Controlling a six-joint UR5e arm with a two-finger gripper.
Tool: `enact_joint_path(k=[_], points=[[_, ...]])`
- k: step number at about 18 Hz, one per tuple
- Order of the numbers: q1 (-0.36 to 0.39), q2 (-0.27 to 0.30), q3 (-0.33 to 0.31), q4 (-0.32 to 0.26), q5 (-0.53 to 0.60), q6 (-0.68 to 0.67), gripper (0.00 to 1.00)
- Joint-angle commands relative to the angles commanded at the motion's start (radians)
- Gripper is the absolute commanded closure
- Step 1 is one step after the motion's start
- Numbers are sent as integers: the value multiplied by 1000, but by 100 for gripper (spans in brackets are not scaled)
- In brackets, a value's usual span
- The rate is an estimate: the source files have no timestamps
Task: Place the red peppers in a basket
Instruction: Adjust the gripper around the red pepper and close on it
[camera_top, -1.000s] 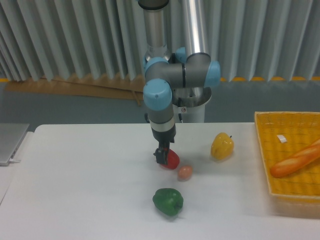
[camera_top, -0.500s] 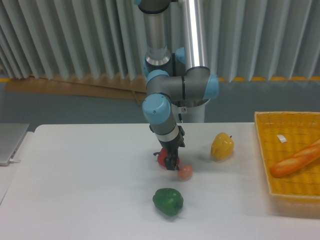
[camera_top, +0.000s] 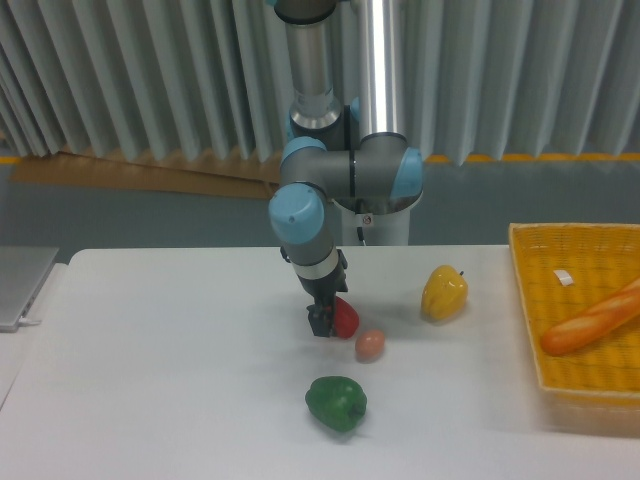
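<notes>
A UR5e arm's hand (camera_top: 322, 321) sits low against the left side of the red bell pepper (camera_top: 344, 318) at mid-tabletop (camera_top: 160, 370); whether its fingers are clamped cannot be told. The yellow woven basket (camera_top: 560, 300), holding a baguette (camera_top: 592, 320), stands well apart at right. No writing is legible.

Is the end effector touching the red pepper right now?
Cannot tell. In the fixed camera view the end effector overlaps the left side of the red pepper, hiding any contact line or gap, and there is no second view to check.
</notes>
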Motion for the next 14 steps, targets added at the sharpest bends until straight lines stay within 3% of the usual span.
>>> enact_joint_path(k=[3, 5, 11, 14], points=[[-9, -8, -2, 0, 3, -15, 0], [-8, -6, 0, 0, 5, -12, 14], [2, -6, -6, -2, 43, -9, 34], [5, -6, -8, -3, 46, -12, 37]])
